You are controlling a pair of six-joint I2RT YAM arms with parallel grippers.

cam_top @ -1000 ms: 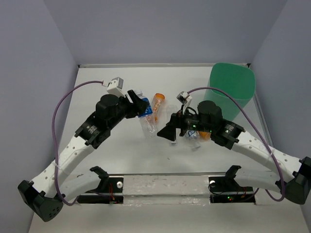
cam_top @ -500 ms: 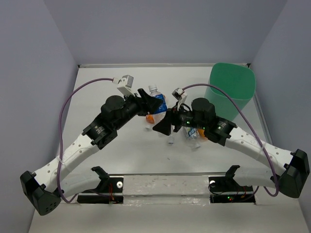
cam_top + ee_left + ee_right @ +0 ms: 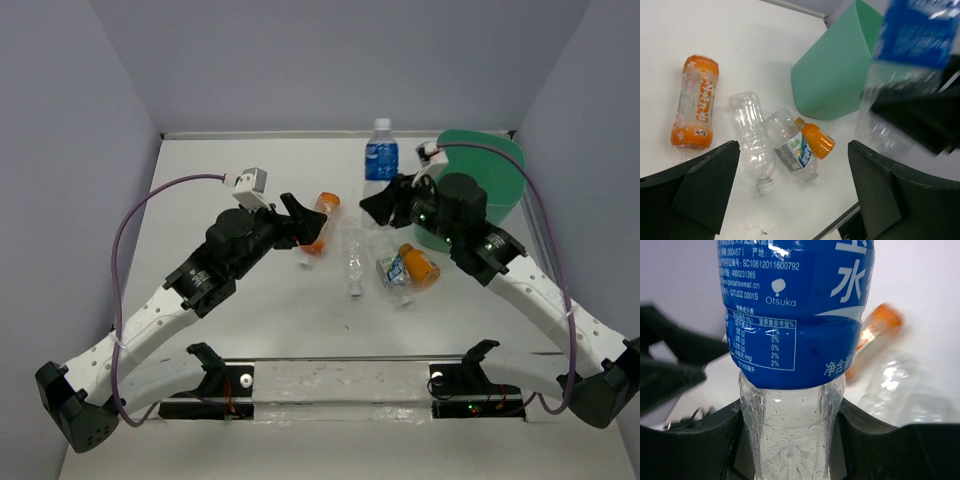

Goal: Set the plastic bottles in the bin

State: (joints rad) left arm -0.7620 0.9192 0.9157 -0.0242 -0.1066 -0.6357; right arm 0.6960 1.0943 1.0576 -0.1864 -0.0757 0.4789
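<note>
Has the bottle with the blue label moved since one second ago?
Yes. The blue-label bottle has gone right and farther from the arm bases, toward the bin. It now stands upright in the right gripper, close beside the bin.

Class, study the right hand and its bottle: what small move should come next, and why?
Probably swing the right hand rightward until the blue-labelled bottle hangs over the bin. The hand grips the bottle's clear lower body, upright, just left of the bin, so only a short carry seems left before release.
</note>
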